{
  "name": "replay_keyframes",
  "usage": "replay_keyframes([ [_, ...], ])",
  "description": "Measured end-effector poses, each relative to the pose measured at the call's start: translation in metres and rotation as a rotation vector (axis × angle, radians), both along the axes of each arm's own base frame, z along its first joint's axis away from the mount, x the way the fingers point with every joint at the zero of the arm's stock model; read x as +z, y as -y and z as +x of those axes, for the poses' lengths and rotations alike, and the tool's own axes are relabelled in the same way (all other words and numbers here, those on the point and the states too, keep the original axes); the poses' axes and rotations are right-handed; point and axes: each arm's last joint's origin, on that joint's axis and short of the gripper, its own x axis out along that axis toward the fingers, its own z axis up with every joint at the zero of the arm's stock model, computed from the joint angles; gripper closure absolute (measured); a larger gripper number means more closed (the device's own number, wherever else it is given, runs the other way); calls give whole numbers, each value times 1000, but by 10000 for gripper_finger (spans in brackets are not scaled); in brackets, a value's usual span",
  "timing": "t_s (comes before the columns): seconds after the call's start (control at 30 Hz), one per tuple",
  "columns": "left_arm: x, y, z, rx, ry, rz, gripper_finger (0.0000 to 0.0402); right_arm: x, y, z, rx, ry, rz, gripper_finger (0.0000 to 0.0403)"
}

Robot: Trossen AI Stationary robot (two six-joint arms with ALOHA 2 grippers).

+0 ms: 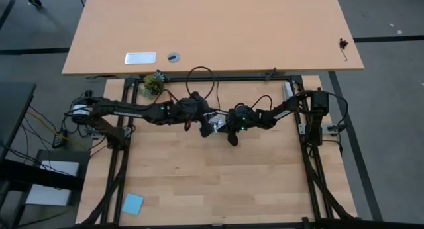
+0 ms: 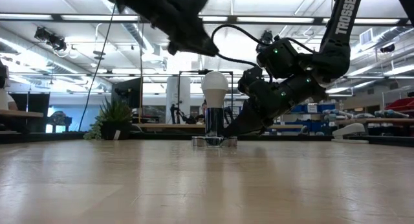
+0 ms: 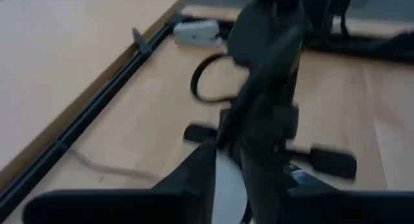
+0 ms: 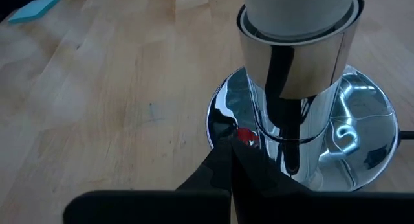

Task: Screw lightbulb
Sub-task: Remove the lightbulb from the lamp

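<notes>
Lightbulb (image 2: pixel 215 88) upright in chrome socket (image 4: pixel 304 130), centre frame on desk (image 2: pixel 194 185). Right claw (image 2: pixel 240 123) beside socket base, left claw (image 2: pixel 194 43) above; left fingers slightly open, right shut.

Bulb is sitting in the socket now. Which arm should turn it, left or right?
Left, probably. The left gripper hangs just above the white pear-shaped lightbulb, which stands upright in the shiny chrome socket stand. The right gripper sits low beside the stand's base, better for steadying.

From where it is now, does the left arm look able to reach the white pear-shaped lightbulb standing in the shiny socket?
Probably yes. The left tool hangs just above and beside the white pear-shaped lightbulb, whose top is uncovered. The right tool sits low at the chrome socket base, not over the top.
</notes>
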Motion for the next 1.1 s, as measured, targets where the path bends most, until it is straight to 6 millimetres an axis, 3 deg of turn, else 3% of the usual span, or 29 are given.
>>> replay_keyframes([
  [0.17, 7, 2, -19, -2, -99, -5, 360, 0, 0, 0, 0, -3, 1, 396],
  [0.27, -1, 2, -23, -1, -150, -9, 384, 0, 0, 0, 0, -5, 2, 396],
  [0.63, -74, -6, -48, 70, 24, -73, 399, 0, 0, 0, 1, -6, 2, 396],
  [0.83, -100, -9, -66, 110, 54, -100, 398, -1, 0, -1, 2, -6, 1, 396],
  [1.1, -135, -14, -59, 118, -11, -85, 393, 0, 0, 0, 7, 8, 11, 396],
])
